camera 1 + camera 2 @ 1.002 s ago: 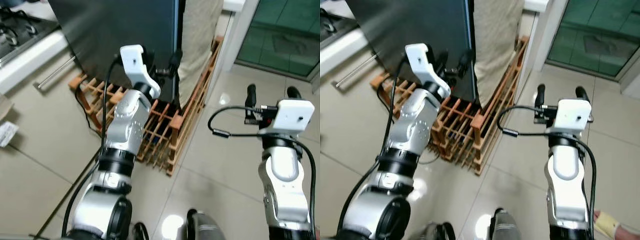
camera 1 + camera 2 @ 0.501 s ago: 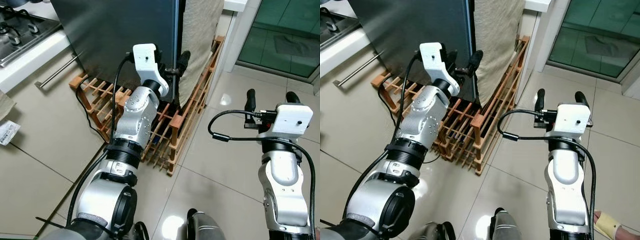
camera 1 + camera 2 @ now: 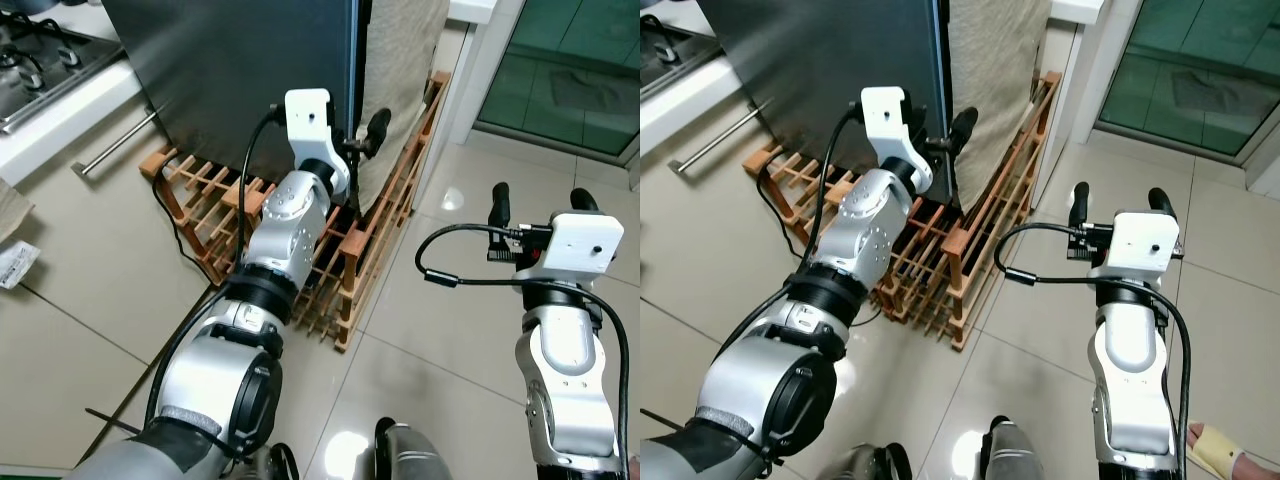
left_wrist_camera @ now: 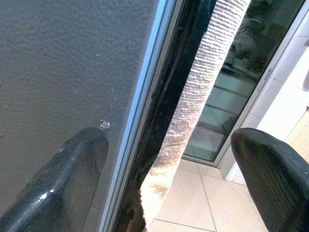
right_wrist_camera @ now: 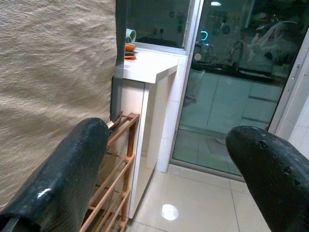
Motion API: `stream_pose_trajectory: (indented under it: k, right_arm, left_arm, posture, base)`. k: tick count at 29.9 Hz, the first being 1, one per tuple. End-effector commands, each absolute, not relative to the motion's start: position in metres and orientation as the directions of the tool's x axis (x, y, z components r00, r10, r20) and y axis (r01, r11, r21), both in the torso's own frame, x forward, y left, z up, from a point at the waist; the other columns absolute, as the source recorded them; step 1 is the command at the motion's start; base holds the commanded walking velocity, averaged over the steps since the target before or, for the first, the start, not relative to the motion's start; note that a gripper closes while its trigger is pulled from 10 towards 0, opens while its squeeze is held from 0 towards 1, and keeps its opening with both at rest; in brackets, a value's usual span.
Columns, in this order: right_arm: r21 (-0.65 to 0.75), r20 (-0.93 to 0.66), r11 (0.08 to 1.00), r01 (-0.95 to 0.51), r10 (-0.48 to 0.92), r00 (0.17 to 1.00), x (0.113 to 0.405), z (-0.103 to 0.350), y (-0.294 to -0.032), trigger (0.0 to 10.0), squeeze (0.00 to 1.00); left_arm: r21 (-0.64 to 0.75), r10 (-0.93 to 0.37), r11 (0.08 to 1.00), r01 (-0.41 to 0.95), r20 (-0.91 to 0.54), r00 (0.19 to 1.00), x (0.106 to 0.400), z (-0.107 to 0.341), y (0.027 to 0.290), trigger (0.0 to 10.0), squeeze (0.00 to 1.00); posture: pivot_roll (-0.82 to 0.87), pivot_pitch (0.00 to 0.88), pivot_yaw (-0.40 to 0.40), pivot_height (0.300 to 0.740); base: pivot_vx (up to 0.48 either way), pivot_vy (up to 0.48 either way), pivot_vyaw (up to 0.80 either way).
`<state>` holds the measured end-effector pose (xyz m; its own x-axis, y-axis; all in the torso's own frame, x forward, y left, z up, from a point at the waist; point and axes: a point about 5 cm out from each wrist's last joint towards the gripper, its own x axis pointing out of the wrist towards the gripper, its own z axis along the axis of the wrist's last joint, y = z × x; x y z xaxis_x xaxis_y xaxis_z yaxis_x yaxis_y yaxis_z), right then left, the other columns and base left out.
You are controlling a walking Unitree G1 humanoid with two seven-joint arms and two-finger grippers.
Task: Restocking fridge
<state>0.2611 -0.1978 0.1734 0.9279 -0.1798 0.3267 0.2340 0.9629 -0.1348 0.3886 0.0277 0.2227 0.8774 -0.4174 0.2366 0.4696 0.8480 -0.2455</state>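
The fridge (image 3: pixel 240 70) is a tall dark grey box whose right edge (image 3: pixel 354 60) shows a bluish strip. A beige cloth (image 3: pixel 400 70) hangs just right of that edge. My left gripper (image 3: pixel 358 135) is raised at the edge and open. In the left wrist view one finger (image 4: pixel 72 179) lies over the grey face (image 4: pixel 72 58). The other finger (image 4: pixel 270 174) is past the cloth (image 4: pixel 203 82), with a dark gap (image 4: pixel 178 72) between them. My right gripper (image 3: pixel 543 195) hangs open over the floor tiles, holding nothing, and looks toward the cloth (image 5: pixel 53 72).
A wooden slatted rack (image 3: pixel 340 260) lies on the floor against the fridge base, with a black cable (image 3: pixel 170 215) beside it. A hob (image 3: pixel 40 50) and a white counter with a bar handle (image 3: pixel 110 150) are at the left. A glass door (image 3: pixel 570 70) stands at the right. A person's foot (image 3: pixel 1215 445) is at the lower right.
My left gripper has moved to the right, from in front of the grey face to the fridge's right edge. The right arm has stayed almost still.
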Motion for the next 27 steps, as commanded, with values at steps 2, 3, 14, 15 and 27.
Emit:
stream_pose_trajectory:
  k: [2,3,14,15,27]
  right_arm:
    - [-0.13,0.336,0.961,0.246,-0.191,0.922,0.258,0.175,-0.199,10.0,0.27]
    - [-0.126,0.335,0.96,0.251,-0.197,0.922,0.259,0.175,-0.201,10.0,0.27]
    - [-0.121,0.35,0.958,0.259,-0.204,0.914,0.267,0.178,-0.206,10.0,0.26]
    - [-0.121,0.35,0.958,0.259,-0.204,0.914,0.267,0.178,-0.206,10.0,0.26]
    - [-0.143,0.549,0.949,0.282,-0.161,0.82,0.273,0.229,-0.2,10.0,0.26]
  left_arm:
    - [-0.246,-0.436,0.836,0.491,0.244,0.866,0.387,0.225,0.019,10.0,0.0]
    - [-0.241,-0.437,0.838,0.49,0.243,0.866,0.386,0.223,0.022,10.0,0.0]
    - [-0.179,-0.4,0.865,0.469,0.32,0.859,0.37,0.222,0.052,10.0,0.0]
    - [-0.179,-0.4,0.865,0.469,0.32,0.859,0.37,0.222,0.052,10.0,0.0]
    - [-0.113,-0.278,0.917,0.382,0.504,0.818,0.353,0.257,0.078,10.0,0.0]
  posture:
    - [-0.29,0.137,0.099,0.732]
    - [-0.28,0.127,0.099,0.732]
    - [-0.25,0.072,0.092,0.732]
    - [-0.25,0.072,0.092,0.732]
    - [-0.22,0.037,0.056,0.732]
  base:
    - [0.0,0.0,0.0]
    - [0.0,0.0,0.0]
    - [0.0,0.0,0.0]
    - [0.0,0.0,0.0]
    - [0.0,0.0,0.0]
